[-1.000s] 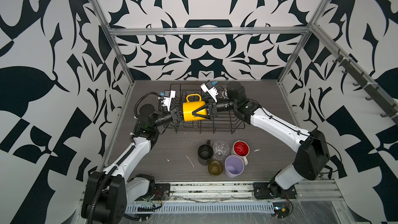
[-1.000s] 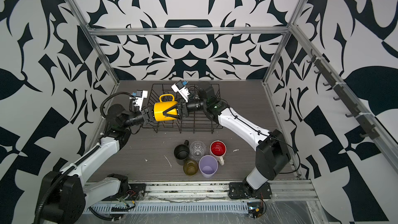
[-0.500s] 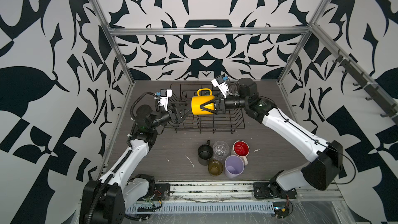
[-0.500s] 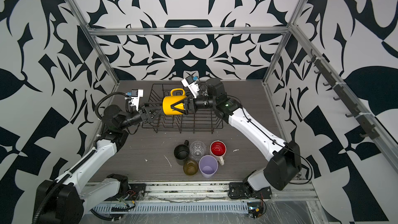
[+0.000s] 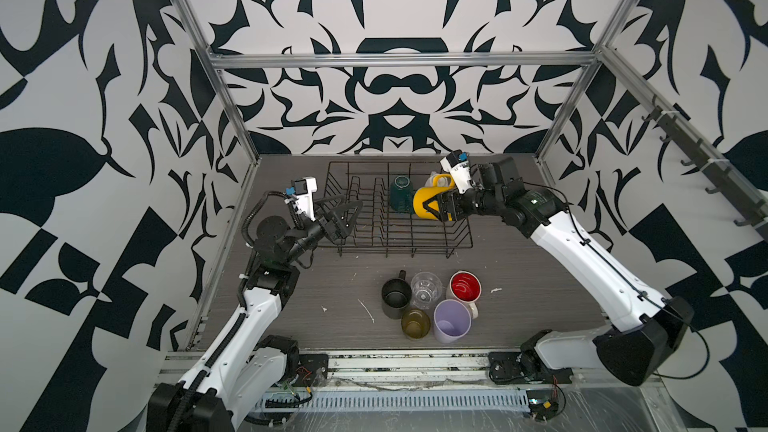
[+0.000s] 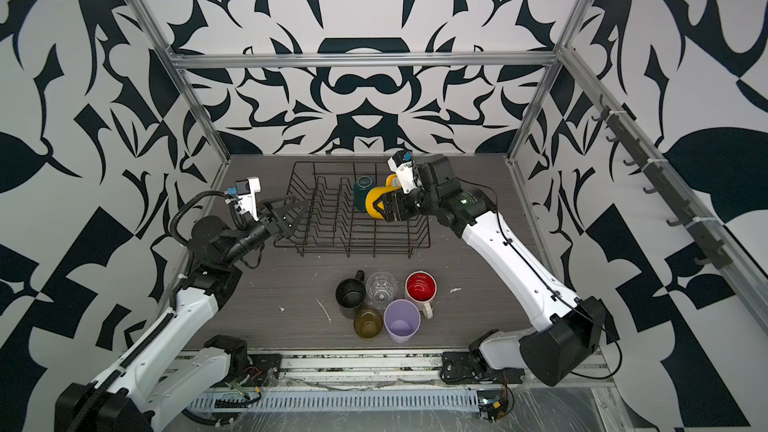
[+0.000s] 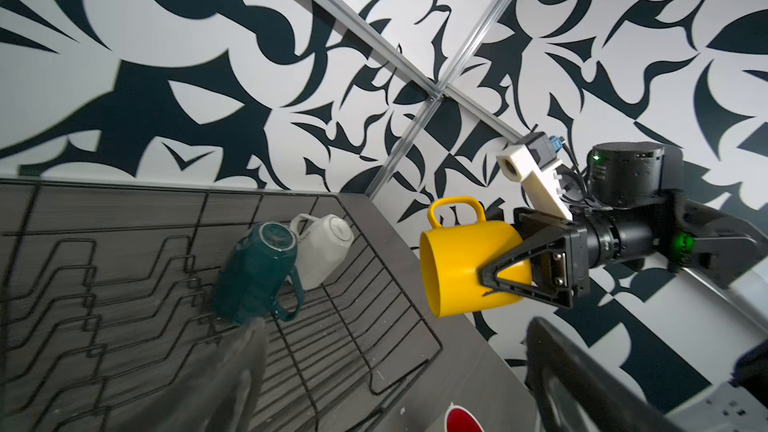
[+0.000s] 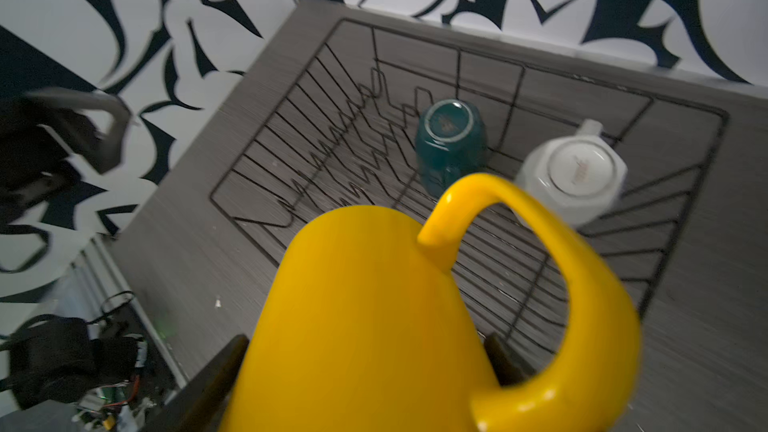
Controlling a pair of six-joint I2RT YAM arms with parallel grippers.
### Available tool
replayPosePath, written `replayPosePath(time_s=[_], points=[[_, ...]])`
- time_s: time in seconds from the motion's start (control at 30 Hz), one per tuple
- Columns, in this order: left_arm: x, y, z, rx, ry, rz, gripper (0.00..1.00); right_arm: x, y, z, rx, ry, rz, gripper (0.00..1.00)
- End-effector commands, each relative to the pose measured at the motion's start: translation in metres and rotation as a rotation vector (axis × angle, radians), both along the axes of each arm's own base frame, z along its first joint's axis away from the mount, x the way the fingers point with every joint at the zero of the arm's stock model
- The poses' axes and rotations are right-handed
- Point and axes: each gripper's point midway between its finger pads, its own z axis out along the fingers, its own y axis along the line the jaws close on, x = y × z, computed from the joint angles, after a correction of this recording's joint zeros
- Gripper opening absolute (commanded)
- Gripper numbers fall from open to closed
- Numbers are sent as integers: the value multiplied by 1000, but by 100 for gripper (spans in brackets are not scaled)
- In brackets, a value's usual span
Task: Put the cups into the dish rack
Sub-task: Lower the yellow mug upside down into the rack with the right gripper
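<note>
r gripper [image 5: 430,206] pinches yellow mug [image 7: 461,259] at its bottom end; the mug lies on its side in the air, above right end of rack [image 5: 395,246]. l gripper [image 5: 344,209] is spread wide & empty, at rack's left end. teal mug [image 5: 401,195] & white mug [image 7: 324,247] stand upside down in rack, far-right part. in front of rack, close together: black mug [image 5: 396,297], clear glass [image 5: 426,295], red-lined mug [image 5: 465,286], olive glass [image 5: 415,323], lilac tumbler [image 5: 452,321].
</note>
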Motion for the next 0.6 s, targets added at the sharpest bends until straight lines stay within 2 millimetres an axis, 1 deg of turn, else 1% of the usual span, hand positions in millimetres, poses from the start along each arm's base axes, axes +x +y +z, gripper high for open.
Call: replayPosePath(time_s=[0.0, 0.1, 0.17, 0.2, 0.43, 0.57], points=[[15, 14, 3, 67, 14, 124, 99, 16, -19, 22, -86, -94, -87, 0], [30, 36, -7, 78, 67, 277, 99, 24, -25, 10, -154, -70, -113, 0], [36, 50, -13, 85, 105, 366, 100, 28, -27, 2, -186, -56, -121, 0], [37, 53, -15, 90, 121, 388, 100, 30, -27, -3, -201, -46, -123, 0], [38, 60, -23, 107, 156, 429, 100, 46, -34, -32, -350, -1, -149, 0], [39, 62, -22, 108, 158, 440, 100, 51, -37, -50, -429, 27, -155, 0]])
